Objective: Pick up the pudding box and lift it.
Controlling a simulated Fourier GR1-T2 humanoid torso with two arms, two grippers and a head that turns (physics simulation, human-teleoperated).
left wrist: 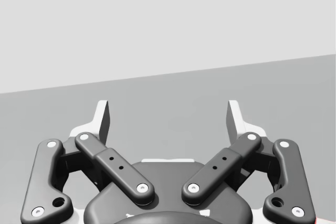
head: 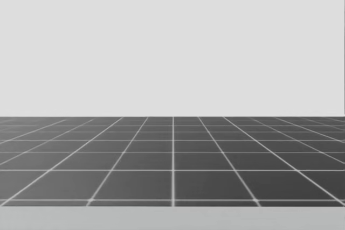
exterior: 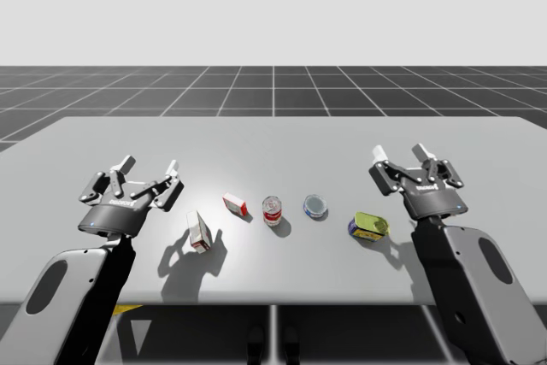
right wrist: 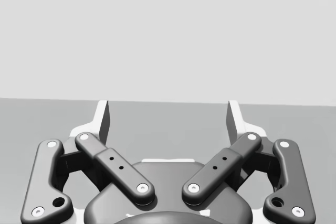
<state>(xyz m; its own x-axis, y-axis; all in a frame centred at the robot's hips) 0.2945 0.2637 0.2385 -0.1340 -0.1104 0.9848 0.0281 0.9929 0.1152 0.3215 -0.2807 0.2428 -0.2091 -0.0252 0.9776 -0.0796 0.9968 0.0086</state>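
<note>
A small flat red and white box (exterior: 235, 204) lies on the grey table (exterior: 282, 147), left of centre. A taller white box with red print (exterior: 200, 231) stands upright nearer the front edge. My left gripper (exterior: 149, 166) hovers open to the left of both boxes, apart from them. Nothing sits between its fingers (left wrist: 103, 119) in the left wrist view, where the left gripper (left wrist: 168, 113) faces bare table. My right gripper (exterior: 400, 153) is open at the right side, and the right gripper (right wrist: 168, 113) likewise holds nothing.
A red can (exterior: 272, 210) stands at the middle. A low blue-rimmed can (exterior: 315, 206) sits right of it. A yellow and blue can (exterior: 367, 226) lies on its side just in front of my right gripper. The back half of the table is bare.
</note>
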